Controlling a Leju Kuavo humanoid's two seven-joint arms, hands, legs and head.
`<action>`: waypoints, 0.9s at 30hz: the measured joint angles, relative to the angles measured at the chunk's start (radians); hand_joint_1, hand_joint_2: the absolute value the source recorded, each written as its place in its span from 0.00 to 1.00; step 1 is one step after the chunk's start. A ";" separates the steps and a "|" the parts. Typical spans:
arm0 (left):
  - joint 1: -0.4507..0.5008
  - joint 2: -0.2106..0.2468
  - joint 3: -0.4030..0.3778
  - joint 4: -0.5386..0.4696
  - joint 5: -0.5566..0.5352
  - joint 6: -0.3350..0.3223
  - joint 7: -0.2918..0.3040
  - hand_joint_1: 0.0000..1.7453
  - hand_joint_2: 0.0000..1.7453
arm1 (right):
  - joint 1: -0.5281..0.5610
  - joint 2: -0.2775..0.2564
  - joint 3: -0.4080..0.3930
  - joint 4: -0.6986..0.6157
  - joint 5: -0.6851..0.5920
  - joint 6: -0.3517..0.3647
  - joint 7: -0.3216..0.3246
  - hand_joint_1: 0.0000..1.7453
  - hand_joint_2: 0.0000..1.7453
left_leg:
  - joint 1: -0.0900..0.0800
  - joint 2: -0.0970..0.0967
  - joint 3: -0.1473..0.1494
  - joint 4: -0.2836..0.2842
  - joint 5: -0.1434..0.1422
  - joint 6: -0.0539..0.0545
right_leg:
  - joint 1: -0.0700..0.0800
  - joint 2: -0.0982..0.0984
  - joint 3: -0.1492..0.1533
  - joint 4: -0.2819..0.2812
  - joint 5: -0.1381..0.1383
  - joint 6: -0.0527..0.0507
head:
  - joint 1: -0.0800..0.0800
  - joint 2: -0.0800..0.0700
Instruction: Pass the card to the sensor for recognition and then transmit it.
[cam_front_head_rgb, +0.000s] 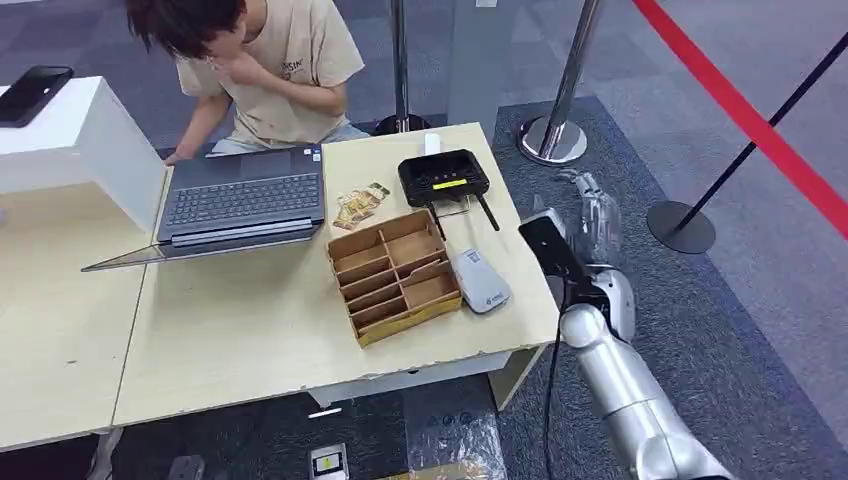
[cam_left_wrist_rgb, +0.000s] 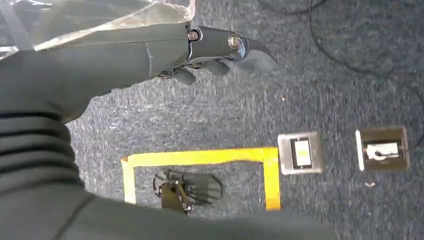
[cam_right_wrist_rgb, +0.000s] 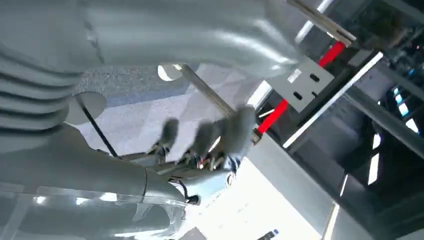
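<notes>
The job looks barely started. The cards (cam_front_head_rgb: 361, 204) lie on the table (cam_front_head_rgb: 250, 330) by the brown box (cam_front_head_rgb: 394, 273), with the sensor (cam_front_head_rgb: 481, 280) just beside the box; no hand holds one. The right hand (cam_front_head_rgb: 590, 212) is up off the table's right edge, fingers apart and holding nothing. The left hand (cam_left_wrist_rgb: 220, 52) hangs over the carpet, fingers apart, holding nothing. Picking, scanning and passing are all left.
</notes>
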 joint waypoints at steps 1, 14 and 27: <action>-0.001 0.002 0.000 0.000 0.000 -0.002 0.002 0.00 0.00 | 0.001 0.000 -0.002 -0.004 -0.001 -0.001 0.000 0.00 0.00 | 0.000 0.000 0.000 0.000 0.000 0.000 | 0.000 0.000 0.000 0.000 0.000 0.000 | -0.001 0.000; -0.001 0.007 0.000 0.000 0.002 0.022 -0.003 0.00 0.00 | 0.004 0.000 -0.013 -0.047 -0.050 0.117 -0.005 0.00 1.00 | 0.000 0.000 0.000 0.000 0.000 0.000 | 0.000 0.000 0.000 0.000 0.000 0.000 | 0.000 0.000; -0.025 0.005 -0.001 0.000 -0.033 -0.015 0.023 0.00 0.00 | -0.001 -0.001 0.133 -0.043 0.440 0.188 0.079 0.00 1.00 | 0.000 0.000 -0.001 0.000 0.000 0.000 | 0.000 0.000 0.000 0.000 0.000 0.000 | 0.000 0.000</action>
